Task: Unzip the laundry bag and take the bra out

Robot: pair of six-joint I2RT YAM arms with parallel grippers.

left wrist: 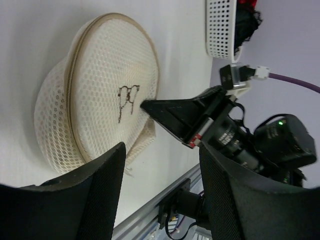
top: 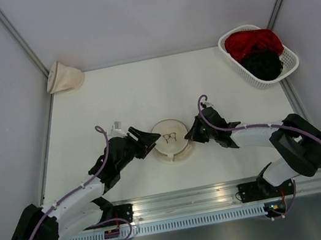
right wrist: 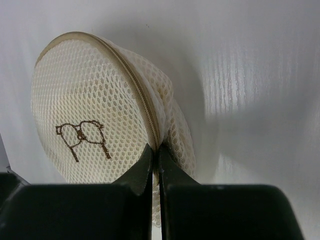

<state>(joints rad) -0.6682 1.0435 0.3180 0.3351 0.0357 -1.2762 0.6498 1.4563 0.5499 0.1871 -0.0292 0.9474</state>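
**Position of bag.** The laundry bag (top: 170, 138) lies on the white surface (top: 143, 92), near the front edge and between the two arms. Its round mesh face is turned up, and the small dark spectacle mark (right wrist: 82, 137) is legible on it. The zip (right wrist: 135, 85) runs along the rim; the stretch visible from both wrist cameras is closed. The contents cannot be made out through the mesh.

**Right arm.** The right fingers (top: 192, 132) meet the bag at its right edge. The right wrist view shows them pressed together on the rim right at the zip seam, with a sliver of cream fabric between them. Whether the zip pull itself is caught there cannot be determined. The left wrist view confirms the dark fingertip is touching the bag's edge.

**Left arm.** The left fingers (top: 150, 139) sit just beside the bag's left edge. They are spread wide and hold nothing. Its wrist camera looks between them at the bag's face.

**Other items.**
- A white basket (top: 290, 60) stands at the far right corner, well apart from the bag. It holds a red garment (top: 252, 40) and a black garment (top: 262, 63).
- A cone-shaped cream bag (top: 63, 77) lies at the far left corner.
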